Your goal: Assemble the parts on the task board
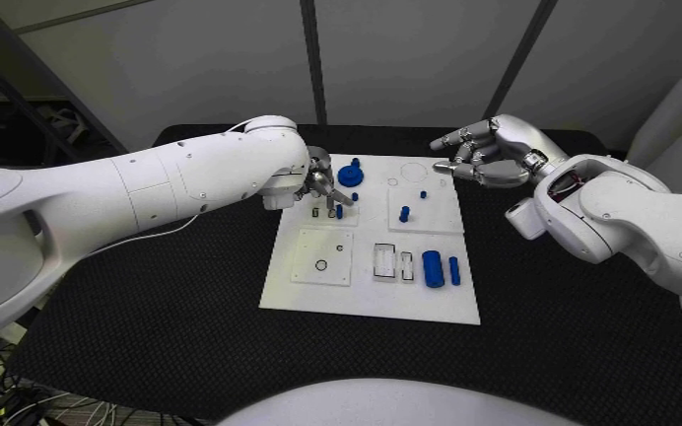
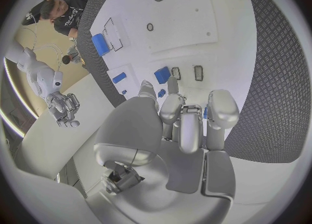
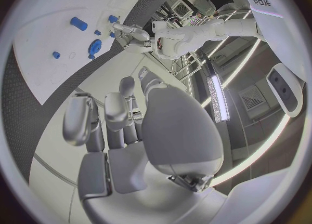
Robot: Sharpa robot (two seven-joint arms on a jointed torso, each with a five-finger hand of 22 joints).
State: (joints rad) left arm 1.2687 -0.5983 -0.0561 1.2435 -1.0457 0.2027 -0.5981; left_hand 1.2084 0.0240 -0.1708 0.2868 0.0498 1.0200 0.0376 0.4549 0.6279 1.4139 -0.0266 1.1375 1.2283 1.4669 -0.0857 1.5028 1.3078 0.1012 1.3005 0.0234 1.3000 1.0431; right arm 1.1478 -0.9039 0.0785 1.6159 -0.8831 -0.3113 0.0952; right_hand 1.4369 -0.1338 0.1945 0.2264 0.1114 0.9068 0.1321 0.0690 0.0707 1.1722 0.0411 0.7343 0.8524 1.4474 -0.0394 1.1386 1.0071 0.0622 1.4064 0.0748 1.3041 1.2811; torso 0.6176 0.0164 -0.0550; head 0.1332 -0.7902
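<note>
Fingers (image 1: 330,192) of the left hand (image 1: 315,181) curl down over the task board (image 1: 373,293).

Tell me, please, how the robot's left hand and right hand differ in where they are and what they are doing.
The left hand is low over the task board, its fingertips down among the small blue parts beside the blue round part; the right hand hangs off the board's far right corner. The left hand's fingers point down; the right hand's are loosely curled, holding nothing. Both are silver hands on white arms.
</note>
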